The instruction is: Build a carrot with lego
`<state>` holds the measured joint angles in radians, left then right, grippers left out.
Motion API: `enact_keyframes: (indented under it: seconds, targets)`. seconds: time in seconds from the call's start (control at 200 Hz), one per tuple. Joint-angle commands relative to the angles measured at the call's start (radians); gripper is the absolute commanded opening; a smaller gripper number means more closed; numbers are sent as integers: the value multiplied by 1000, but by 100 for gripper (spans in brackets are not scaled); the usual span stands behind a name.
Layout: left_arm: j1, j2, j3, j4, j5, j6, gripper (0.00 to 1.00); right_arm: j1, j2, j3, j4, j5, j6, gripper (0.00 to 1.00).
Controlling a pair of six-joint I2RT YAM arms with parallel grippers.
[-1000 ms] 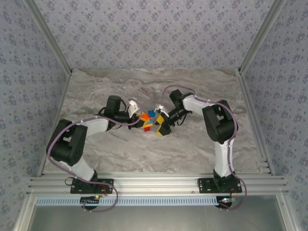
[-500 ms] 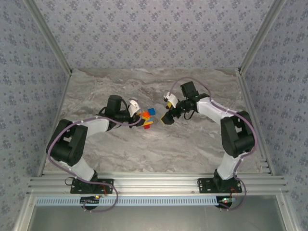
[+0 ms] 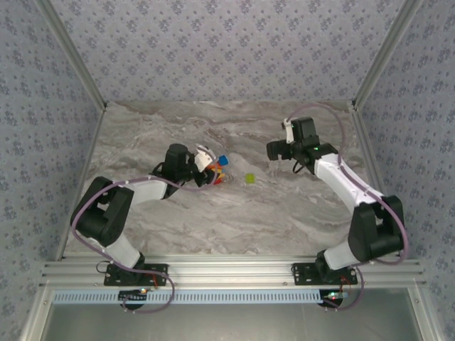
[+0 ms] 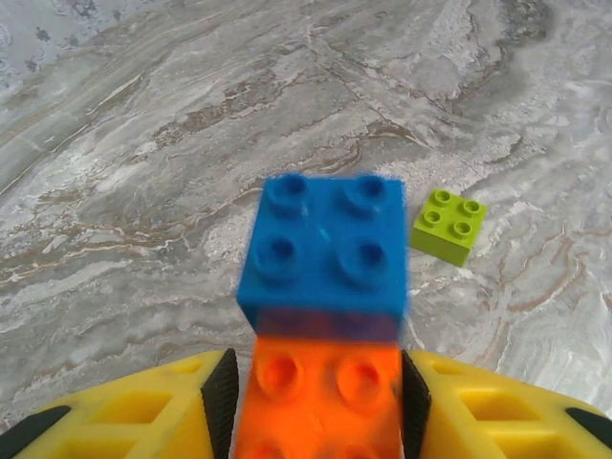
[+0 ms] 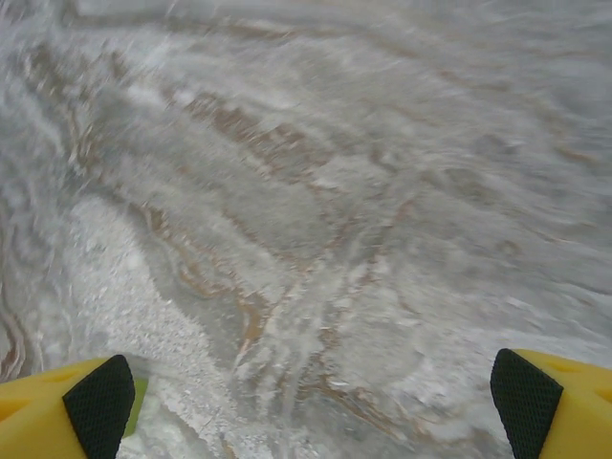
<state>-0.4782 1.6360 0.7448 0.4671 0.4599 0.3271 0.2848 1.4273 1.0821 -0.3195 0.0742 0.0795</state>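
One green brick loose as the right arm backs off

Half a second ago the right gripper point(image 3: 276, 149) hung close to the carrot point(image 3: 219, 170). It has now swung well away toward the far right of the surface point(image 3: 213, 220), and its jaws stand apart with nothing between them. A lime green brick point(image 3: 250, 178) lies alone on the marble between the two grippers, where none lay before. I judge that the green end is not yet joined, so the assembly is unfinished. The left gripper point(image 3: 212, 169) is opening its jaws around the carrot, with the orange brick point(image 4: 325, 382) between the yellow fingers point(image 4: 143, 411) and the blue brick point(image 4: 323, 244) jutting beyond their tips. The green brick rests near that blue end, apart from it.
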Motion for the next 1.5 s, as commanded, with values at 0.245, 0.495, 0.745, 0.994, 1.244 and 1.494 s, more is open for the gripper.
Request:
enact_keyframes:
  seconds: [0.245, 0.495, 0.745, 0.994, 1.244, 1.494]
  targets:
    - [23, -20, -18, 107, 56, -124, 54, 5, -200, -111, -8, 107, 125, 100]
    - [28, -60, -15, 26, 104, -118, 58, 7, -311, -157, 18, 56, 123, 100]
    - [27, -137, -20, -73, 178, -129, 61, 20, -330, -152, -5, 51, 126, 100]
    - [27, -380, -105, -122, 119, -177, 61, 16, -353, -170, -19, 96, 372, 100]
    - [27, -621, -152, -247, -210, -318, 72, 48, -218, -177, -9, -11, 402, 84]
    - [124, -538, -203, -265, -366, -465, 74, 232, -17, -30, -217, 176, 388, 98]
